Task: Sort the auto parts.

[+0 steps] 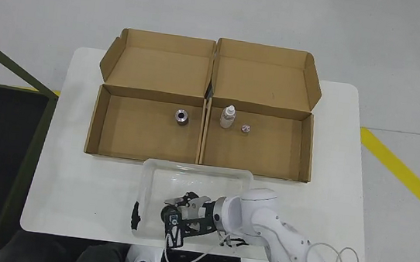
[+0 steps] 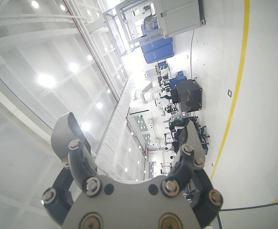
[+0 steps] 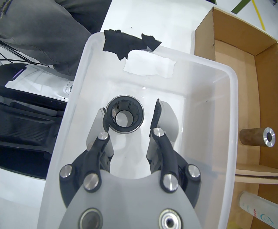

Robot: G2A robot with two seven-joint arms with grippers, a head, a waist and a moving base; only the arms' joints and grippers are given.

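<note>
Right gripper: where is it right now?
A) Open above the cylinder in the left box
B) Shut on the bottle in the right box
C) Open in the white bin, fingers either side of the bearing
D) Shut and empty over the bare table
C: in the right wrist view the right gripper is open inside the bin, with the bearing between its fingers and not yet clamped.

Two boxes [image 1: 132, 134] [image 1: 278, 150], one bin [image 1: 198, 168], one bearing [image 3: 121, 104], one cylinder [image 1: 181, 116], one bottle [image 1: 229, 117], one small part [image 1: 246, 127].
</note>
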